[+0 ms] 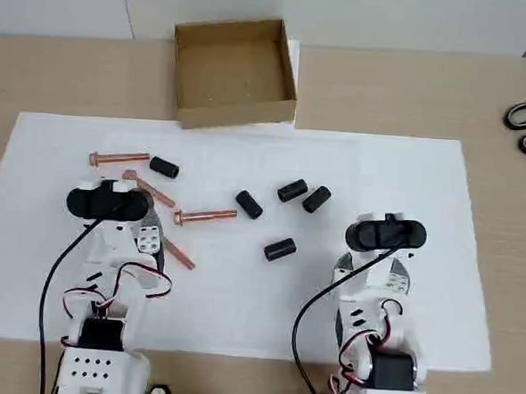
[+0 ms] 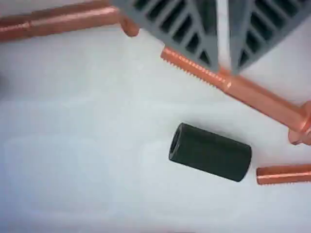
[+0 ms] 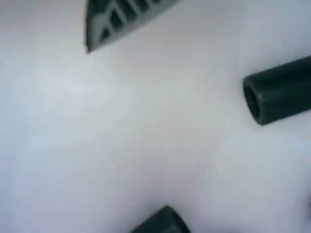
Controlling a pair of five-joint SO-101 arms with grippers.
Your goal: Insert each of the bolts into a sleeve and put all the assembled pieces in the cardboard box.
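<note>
High view: cardboard box (image 1: 235,70) empty, bolts (image 1: 205,217) and sleeves (image 1: 279,249) loose on paper (image 1: 381,160), so first insertion likely not begun.
Left wrist view: left gripper (image 2: 223,67) nearly clenched, empty, over a bolt (image 2: 252,94), sleeve (image 2: 210,152) just beside; next it needs to spread and straddle the shank.
Right wrist view: right gripper (image 1: 372,273) spread, empty, finger (image 3: 121,19) near another sleeve (image 3: 279,92).

No writing, number, label or sign could be read anywhere. The box (image 1: 237,113), the bolts (image 1: 205,217) and the sleeves (image 1: 279,249) showed plain, unmarked surfaces.
</note>
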